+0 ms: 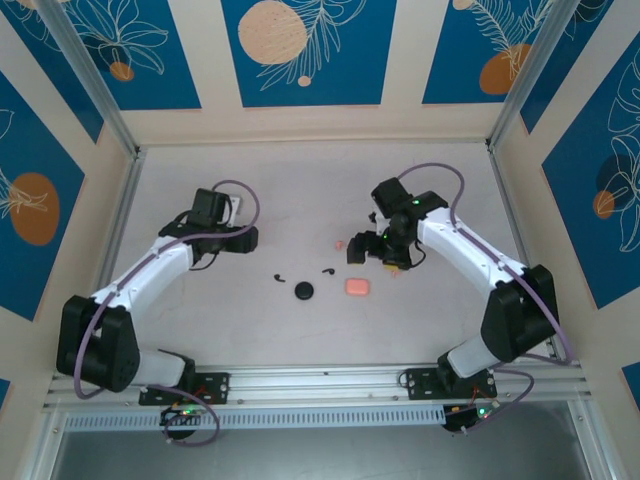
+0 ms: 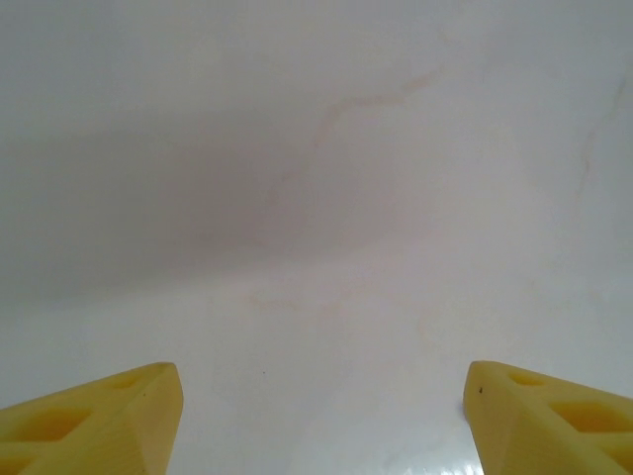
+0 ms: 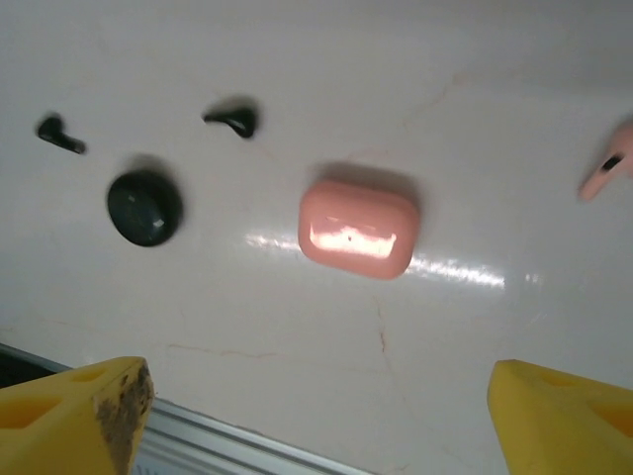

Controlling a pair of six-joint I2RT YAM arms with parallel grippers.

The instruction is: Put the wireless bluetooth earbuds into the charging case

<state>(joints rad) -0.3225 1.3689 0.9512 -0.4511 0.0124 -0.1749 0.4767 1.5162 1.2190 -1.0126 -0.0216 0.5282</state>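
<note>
Two black buds point(image 1: 280, 277) point(image 1: 327, 271) sit loose on the table point(image 1: 200, 180), seen from above at 10 and 2 o'clock of the black case point(image 1: 304, 291). Pink case point(image 1: 357, 286) lies closed at its 3 o'clock, and there's a pink bud point(image 1: 340, 243) at 11 of that. Right gripper point(image 3: 321, 416) faces the pink case, jaws wide, holding nothing. Left gripper point(image 2: 321, 416) is wide too, over bare table out at 9 o'clock.

A robot test booth: white table point(image 1: 300, 180) walled by blue leaf-print panels point(image 1: 300, 50) and aluminium rails point(image 1: 320, 378).
</note>
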